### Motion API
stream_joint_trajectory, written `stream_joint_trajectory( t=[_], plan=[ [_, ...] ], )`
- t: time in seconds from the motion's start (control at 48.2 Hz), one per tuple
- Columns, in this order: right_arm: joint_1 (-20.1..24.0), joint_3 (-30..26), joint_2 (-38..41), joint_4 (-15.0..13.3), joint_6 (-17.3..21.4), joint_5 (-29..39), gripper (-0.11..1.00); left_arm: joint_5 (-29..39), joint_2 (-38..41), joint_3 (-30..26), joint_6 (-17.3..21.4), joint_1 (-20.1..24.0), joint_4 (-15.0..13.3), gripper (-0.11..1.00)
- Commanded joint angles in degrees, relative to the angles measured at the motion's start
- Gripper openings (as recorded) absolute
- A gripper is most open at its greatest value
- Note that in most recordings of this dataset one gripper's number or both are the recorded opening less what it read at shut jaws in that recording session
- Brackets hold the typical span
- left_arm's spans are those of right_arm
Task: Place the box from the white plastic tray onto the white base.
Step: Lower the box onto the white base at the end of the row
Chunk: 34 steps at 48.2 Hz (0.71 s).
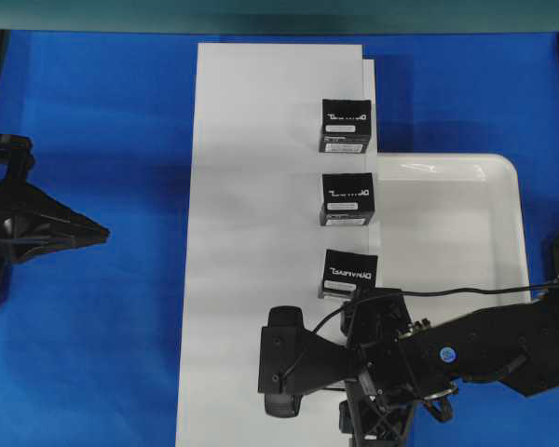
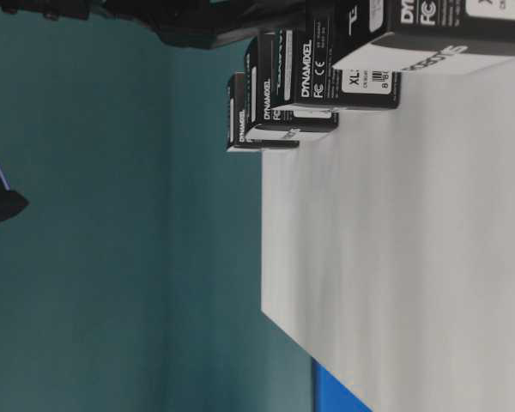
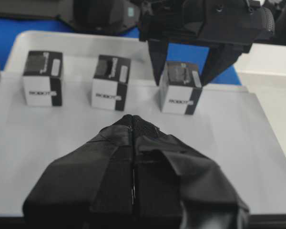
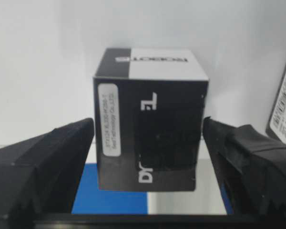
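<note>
Overhead: box [image 1: 347, 273] upright on white base [image 1: 252, 279]; right gripper [image 4: 148, 138] jaws apart, clear of box; left gripper [image 3: 132, 119] jaws closed, empty.

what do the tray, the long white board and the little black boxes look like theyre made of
White plastic tray: glossy moulded plastic, judging by highlights, rounded rim. White base: matte sheet, sharp edges, maybe foam board or plastic. Box: likely printed cardboard, crisp folded edges, stuck-on label.

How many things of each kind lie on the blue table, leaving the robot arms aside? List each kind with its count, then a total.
Black boxes: 4
White tray: 1
White base: 1
Total: 6
</note>
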Motion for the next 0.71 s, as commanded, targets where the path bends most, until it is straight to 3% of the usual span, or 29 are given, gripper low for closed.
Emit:
stream_joint_trajectory(
  t=[0.0, 0.27, 0.685],
  plan=[
    [-0.3, -0.4, 0.4, -0.3, 0.2, 0.7, 0.93, -0.5, 0.3, -1.3, 0.0, -0.1, 0.1, -0.07],
    [-0.4, 1.0, -1.1, -0.7, 0.4, -0.8, 0.95, 0.1, -0.7, -1.4, 0.2, 0.0, 0.1, -0.07],
    [-0.7, 1.4, -10.1, -0.6, 1.2, -2.0, 0.96, 1.3, -1.9, -1.4, 0.1, 0.2, 0.1, -0.07]
  ],
)
